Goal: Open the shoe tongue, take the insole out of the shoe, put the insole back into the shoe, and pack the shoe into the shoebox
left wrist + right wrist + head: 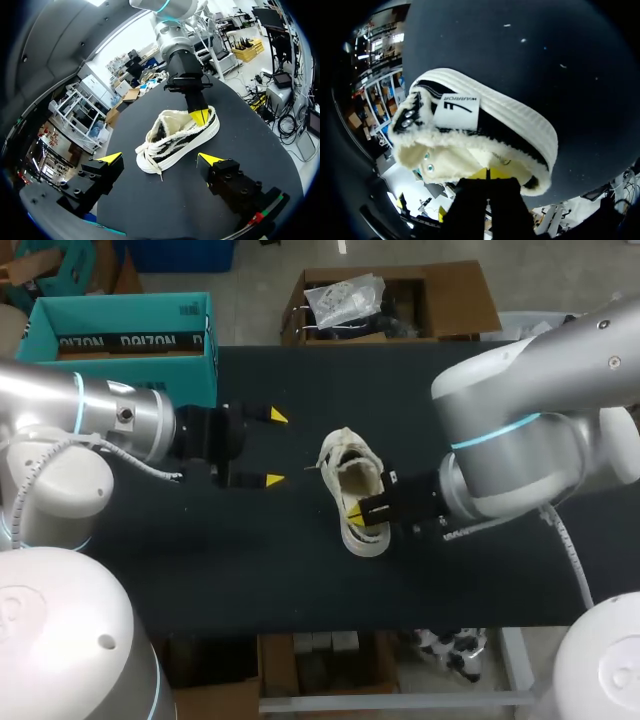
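Note:
A cream and black shoe [346,456] lies on the black table [250,580], its toe pointing to the far side. My right gripper [356,512] reaches into its opening at the heel end. In the right wrist view the yellow tips of that gripper [488,174] are pressed together inside the fleecy collar of the shoe [485,120]; whether they pinch the insole is hidden. My left gripper [275,448] stands open to the left of the shoe, apart from it. From the left wrist, the shoe [175,137] lies just ahead of the wide-open left gripper [161,159], with the right gripper [200,116] in its heel. The teal shoebox [120,340] stands open at the back left.
Bare black tabletop stretches in front of the shoe and to its right under my right arm [520,450]. The shoebox's wall is close behind my left arm [120,420].

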Robot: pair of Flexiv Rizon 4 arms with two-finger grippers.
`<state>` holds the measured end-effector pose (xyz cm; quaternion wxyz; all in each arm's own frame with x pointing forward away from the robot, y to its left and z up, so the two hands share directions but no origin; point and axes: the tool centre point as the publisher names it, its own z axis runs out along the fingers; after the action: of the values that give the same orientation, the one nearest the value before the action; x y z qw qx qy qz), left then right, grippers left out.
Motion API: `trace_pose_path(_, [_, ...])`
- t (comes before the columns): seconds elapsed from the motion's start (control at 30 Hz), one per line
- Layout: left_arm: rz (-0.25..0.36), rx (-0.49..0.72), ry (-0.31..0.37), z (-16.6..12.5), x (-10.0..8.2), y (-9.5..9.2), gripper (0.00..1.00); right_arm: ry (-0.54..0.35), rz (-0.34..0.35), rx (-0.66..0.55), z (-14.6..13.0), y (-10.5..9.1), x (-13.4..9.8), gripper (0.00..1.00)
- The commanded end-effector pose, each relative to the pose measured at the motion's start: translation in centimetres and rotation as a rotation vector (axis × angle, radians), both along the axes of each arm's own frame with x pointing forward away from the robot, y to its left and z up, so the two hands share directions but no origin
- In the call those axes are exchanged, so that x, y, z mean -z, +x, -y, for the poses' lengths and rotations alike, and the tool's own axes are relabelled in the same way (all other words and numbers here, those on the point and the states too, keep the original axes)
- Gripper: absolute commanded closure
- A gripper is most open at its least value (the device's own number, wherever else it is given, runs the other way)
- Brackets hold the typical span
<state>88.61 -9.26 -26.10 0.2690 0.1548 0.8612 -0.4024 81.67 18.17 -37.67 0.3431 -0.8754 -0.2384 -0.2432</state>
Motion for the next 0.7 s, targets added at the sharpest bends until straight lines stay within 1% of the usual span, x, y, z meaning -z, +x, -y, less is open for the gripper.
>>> trace_pose_path(0.03, [0.000, -0.014, 0.011, -0.2, -0.5, -0.2, 0.00, 0.007, -0.011, -0.006, -0.3, 0.5, 1.9, 1.00])
trace_pose_path(0.1, [-0.017, -0.031, 0.021, -0.3, -0.7, -0.2, 0.00, 0.010, -0.017, -0.010, -0.2, 0.5, 2.4, 1.00])
trace_pose_path(0.17, [-0.054, -0.054, 0.032, -0.3, -0.9, -0.2, 0.00, -0.002, -0.024, -0.008, -0.1, 0.5, 2.8, 1.00])
trace_pose_path(0.2, [-0.085, -0.075, 0.041, -0.2, -1.0, -0.1, 0.00, -0.002, -0.025, -0.009, 0.0, 0.5, 2.9, 1.00])
trace_pose_path(0.27, [-0.165, -0.114, 0.065, -0.2, -1.0, 0.0, 0.00, -0.009, -0.024, -0.015, 0.3, 0.5, 2.9, 1.00])
trace_pose_path(0.33, [-0.275, -0.136, 0.061, -0.3, -0.9, 0.1, 0.00, -0.024, -0.009, -0.025, 0.6, 0.4, 2.5, 1.00])
trace_pose_path(0.37, [-0.302, -0.146, 0.063, -0.3, -0.8, 0.1, 0.00, -0.029, -0.004, -0.030, 0.7, 0.4, 2.3, 1.00])
trace_pose_path(0.4, [-0.352, -0.155, 0.055, -0.5, -0.8, 0.1, 0.00, -0.038, 0.008, -0.035, 1.0, 0.3, 2.0, 1.00])
trace_pose_path(0.43, [-0.384, -0.160, 0.050, -0.7, -0.7, 0.1, 0.00, -0.049, 0.015, -0.038, 1.3, 0.2, 1.7, 1.00])
trace_pose_path(0.47, [-0.393, -0.163, 0.064, -0.8, -0.7, 0.0, 0.00, -0.056, 0.028, -0.046, 1.5, 0.1, 1.4, 1.00])
trace_pose_path(0.5, [-0.383, -0.182, 0.096, -1.0, -0.7, -0.1, 0.00, -0.067, 0.038, -0.048, 1.7, 0.0, 1.0, 1.00])
trace_pose_path(0.53, [-0.309, -0.199, 0.168, -1.3, -0.7, -0.2, 0.00, -0.078, 0.051, -0.055, 2.0, -0.2, 0.6, 1.00])
trace_pose_path(0.7, [-0.309, -0.199, 0.168, -1.3, -0.7, -0.2, 0.00, -0.116, 0.142, -0.111, 3.3, -1.4, -2.3, 1.00])
